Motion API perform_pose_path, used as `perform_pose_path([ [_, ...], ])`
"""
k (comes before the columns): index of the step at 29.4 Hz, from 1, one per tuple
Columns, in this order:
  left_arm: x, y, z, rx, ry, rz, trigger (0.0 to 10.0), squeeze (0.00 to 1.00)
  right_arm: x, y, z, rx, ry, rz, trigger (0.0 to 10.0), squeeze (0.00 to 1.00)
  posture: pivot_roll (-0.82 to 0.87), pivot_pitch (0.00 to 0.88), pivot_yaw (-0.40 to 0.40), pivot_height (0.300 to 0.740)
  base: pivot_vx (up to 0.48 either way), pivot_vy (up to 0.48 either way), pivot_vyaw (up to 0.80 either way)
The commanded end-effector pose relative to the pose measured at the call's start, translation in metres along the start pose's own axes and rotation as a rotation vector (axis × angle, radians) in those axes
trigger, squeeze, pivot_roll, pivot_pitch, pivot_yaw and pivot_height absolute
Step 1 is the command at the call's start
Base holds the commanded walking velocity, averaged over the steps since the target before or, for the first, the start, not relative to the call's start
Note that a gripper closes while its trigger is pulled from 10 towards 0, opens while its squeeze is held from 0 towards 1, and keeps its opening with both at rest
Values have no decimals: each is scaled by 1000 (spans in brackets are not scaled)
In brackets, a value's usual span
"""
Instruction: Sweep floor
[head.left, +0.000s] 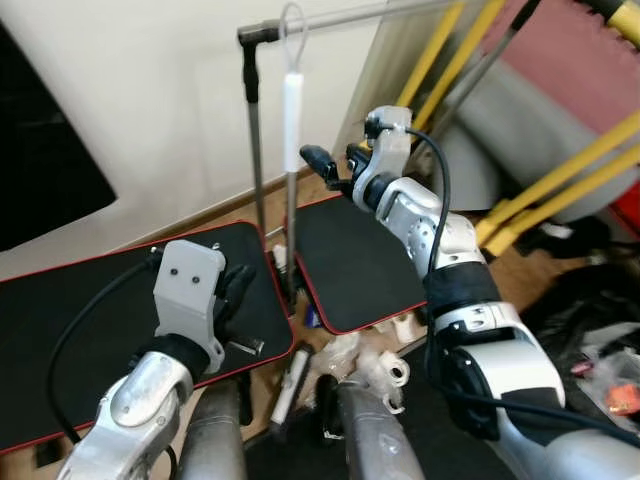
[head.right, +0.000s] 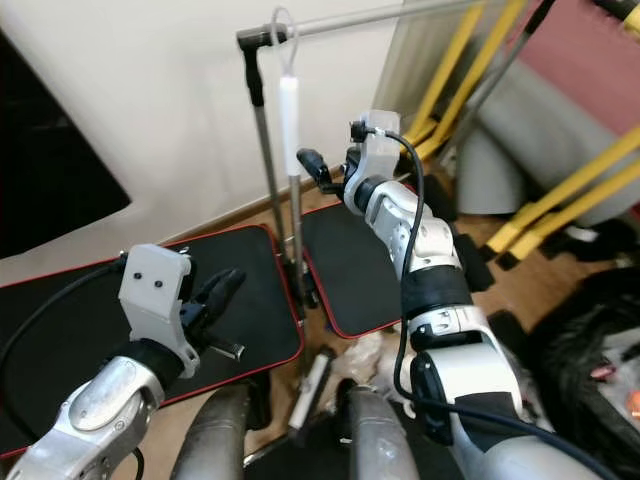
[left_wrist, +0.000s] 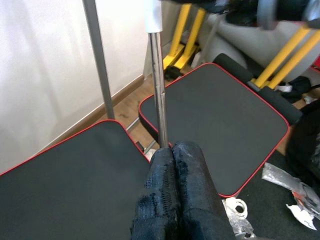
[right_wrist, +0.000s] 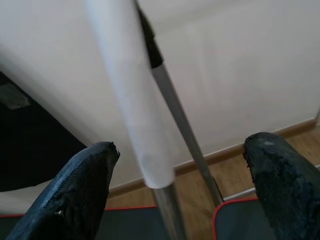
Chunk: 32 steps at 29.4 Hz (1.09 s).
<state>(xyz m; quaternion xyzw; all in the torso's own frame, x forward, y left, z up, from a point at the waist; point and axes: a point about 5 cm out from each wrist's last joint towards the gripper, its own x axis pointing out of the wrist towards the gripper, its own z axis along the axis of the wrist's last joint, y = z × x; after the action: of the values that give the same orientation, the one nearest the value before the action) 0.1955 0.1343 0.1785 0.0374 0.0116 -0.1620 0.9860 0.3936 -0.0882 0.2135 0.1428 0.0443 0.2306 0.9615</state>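
A broom handle, a silver pole with a white grip and a loop on top, stands upright in front of a horizontal rack bar. My right gripper is raised beside the grip and is open. In the right wrist view the white grip stands just ahead of the gap between the fingers, untouched. My left gripper is over the black bench pad and shut on nothing. Its fingertips point at the silver pole just beyond them.
A grey rack upright stands close behind the broom. Two black red-edged bench pads stand raised above the wooden floor. Yellow bars and grey rolls crowd the right. White scraps lie near my legs.
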Motion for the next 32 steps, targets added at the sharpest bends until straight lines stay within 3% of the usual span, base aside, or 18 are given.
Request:
perform_pose_path([
  [1,-3,-5,-3,8,42,-35,10000,0,1,-6,-5,20,9,-19,10000,0,-6,437,-208,740,0,-465,0],
  [6,-3,-8,-2,14,40,-37,10000,0,3,-6,0,22,-3,-18,10000,0,-7,446,-208,740,0,-465,0],
  [15,-6,-7,0,-7,64,-12,10000,0,11,-8,7,27,-16,-31,10000,0,-3,470,-211,740,0,0,0],
  [30,-14,-10,8,-16,72,-13,10000,0,20,-4,7,-64,-11,-71,10000,0,6,518,-220,740,0,0,0],
  [31,-15,-11,9,-16,73,-13,10000,0,21,-4,6,-61,-13,-63,8039,0,7,521,-219,740,0,0,0],
  [32,-15,-11,9,-16,73,-13,10000,0,21,-4,6,-61,-13,-63,8039,0,7,521,-219,740,0,0,0],
])
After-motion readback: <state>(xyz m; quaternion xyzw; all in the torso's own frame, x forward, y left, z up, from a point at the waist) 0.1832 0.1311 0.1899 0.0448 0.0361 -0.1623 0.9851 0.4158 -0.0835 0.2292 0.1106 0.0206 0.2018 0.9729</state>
